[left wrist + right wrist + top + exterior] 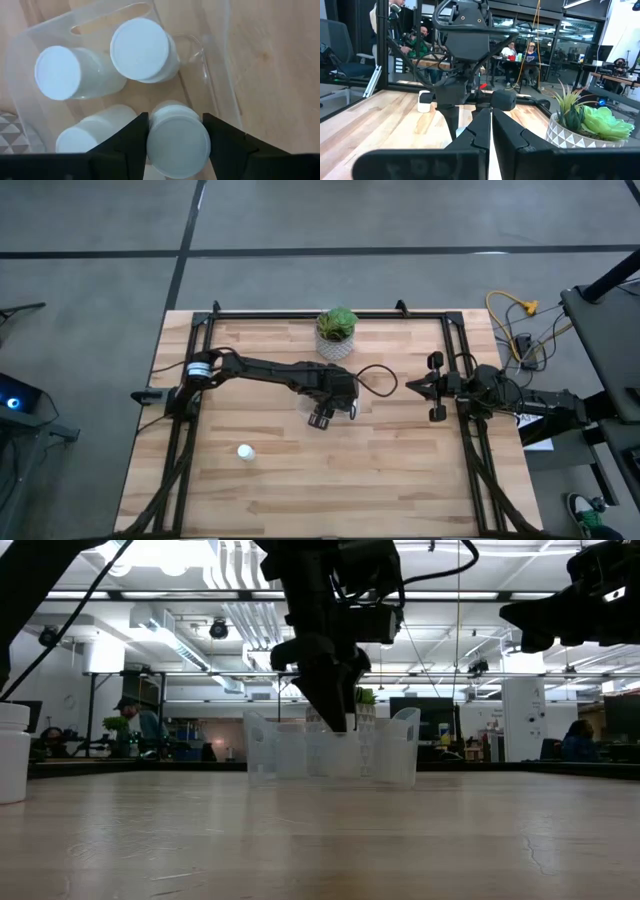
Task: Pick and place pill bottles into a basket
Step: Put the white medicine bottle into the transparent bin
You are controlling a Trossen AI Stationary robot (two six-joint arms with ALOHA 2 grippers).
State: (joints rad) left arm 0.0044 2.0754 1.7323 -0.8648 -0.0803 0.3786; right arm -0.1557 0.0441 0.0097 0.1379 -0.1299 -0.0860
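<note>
The basket (210, 65), a clear low-walled tray, stands mid-table under my left gripper (322, 418). Three pill bottles (140, 50), white with round caps, stand inside it. A further pill bottle (177, 145) sits between the fingers of my left gripper (175, 117), down inside the basket (330, 755). One more pill bottle (245, 451) stands upright on its base on the table, nearer the front left. My right gripper (420, 387) waits shut at the table's right side, holding nothing. My left gripper pinches the pill bottle between its two fingers (135, 142), one on each side of the bottle just under its cap (150, 135). The fingers come steeply from above, pointing down into the basket. The bottle stays upright; whether its base rests on the basket floor cannot be seen.
A white pot with a green plant (337, 332) stands at the table's far edge, just behind the basket. A black frame (190, 380) runs around the table's sides. Bare wood lies in front of the basket and toward the right front.
</note>
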